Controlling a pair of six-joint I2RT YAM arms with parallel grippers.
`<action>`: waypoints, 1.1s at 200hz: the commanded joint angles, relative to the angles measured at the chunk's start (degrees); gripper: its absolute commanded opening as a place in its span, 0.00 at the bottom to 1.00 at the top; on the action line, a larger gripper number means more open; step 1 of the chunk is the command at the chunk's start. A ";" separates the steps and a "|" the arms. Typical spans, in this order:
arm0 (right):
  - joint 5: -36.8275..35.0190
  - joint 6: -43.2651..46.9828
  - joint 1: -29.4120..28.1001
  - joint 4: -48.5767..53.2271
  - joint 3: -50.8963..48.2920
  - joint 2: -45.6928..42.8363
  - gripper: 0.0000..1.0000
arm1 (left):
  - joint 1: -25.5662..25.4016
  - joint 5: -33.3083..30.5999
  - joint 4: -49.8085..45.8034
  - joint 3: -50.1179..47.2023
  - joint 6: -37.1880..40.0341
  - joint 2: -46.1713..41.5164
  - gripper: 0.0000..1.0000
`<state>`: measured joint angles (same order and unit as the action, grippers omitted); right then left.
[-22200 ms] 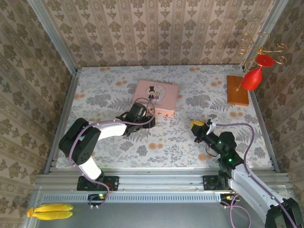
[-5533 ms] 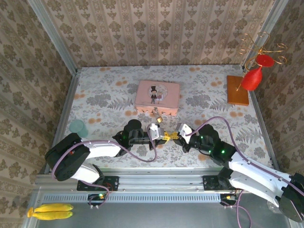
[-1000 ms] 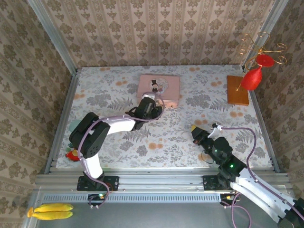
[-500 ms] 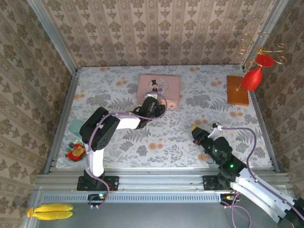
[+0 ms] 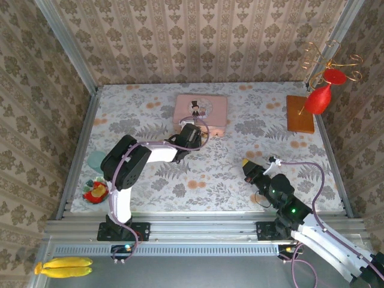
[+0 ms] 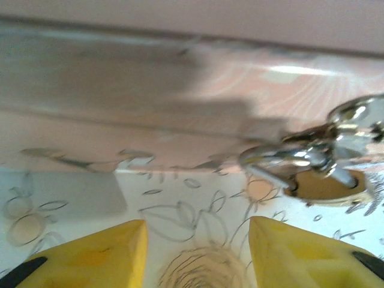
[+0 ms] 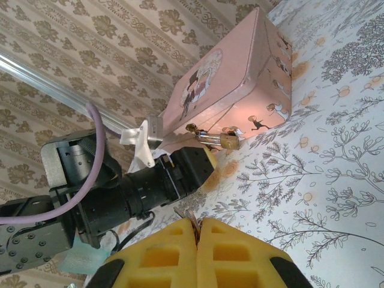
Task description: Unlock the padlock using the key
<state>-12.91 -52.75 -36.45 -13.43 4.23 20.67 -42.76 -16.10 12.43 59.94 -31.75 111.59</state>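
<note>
Count: two arms, two grippers, one padlock [image 7: 228,141], one key [image 7: 189,218], one pink tin [image 5: 200,110]. Also one wooden block [image 5: 299,114] with a red ornament [image 5: 318,99] on gold wire, one teal cup [image 5: 93,161], one small coloured toy [image 5: 93,192] and one bunch of bananas [image 5: 63,266] off the table [image 5: 270,141] at 7 o'clock.

Left arm: elbow folded at the table's 8 o'clock. The forearm lies low, reaching toward 2 o'clock and ending at the near wall of the tin. Left gripper [image 6: 195,231]: yellow fingers apart, bare floral cloth between them, holding nothing.

Right arm: rises from its base at 5 o'clock, with the forearm heading toward 11 o'clock. Right gripper [image 7: 196,223] is over the cloth at the table's 4 o'clock, well apart from the tin. Its fingers are pressed together on a thin sliver of metal, the key. Only the key's tip shows at the seam, so I cannot tell which way it points.

Padlock: hanging by its shackle from the metal clasp on the tin's near long wall, just beyond the left fingertips. In the left wrist view it sits at 2 o'clock from them. I cannot tell whether its body touches the wall. In the right wrist view its long axis runs along that wall. The brass body is at the 3 o'clock end and the silver shackle points toward 9 o'clock, at the left gripper. I cannot tell whether the shackle is closed.

Tin: at 12 o'clock of the table's centre, lid up, cartoon couple showing.
</note>
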 commanded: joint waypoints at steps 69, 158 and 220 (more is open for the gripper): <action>-1.55 -0.13 0.24 1.00 -0.60 -0.68 0.00 | -1.71 5.63 7.75 2.14 4.29 -0.26 0.55; -2.54 -0.11 0.31 1.79 -0.95 -1.24 0.00 | -1.49 -4.27 -1.66 9.11 -0.85 6.21 0.59; -3.08 -0.86 0.32 3.05 -2.13 -3.22 0.00 | -1.58 -9.51 -1.53 2.38 1.85 0.38 0.53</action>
<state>-13.37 -52.75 -36.45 -11.33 2.87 18.63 -44.71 -19.86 15.25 65.28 -31.79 115.00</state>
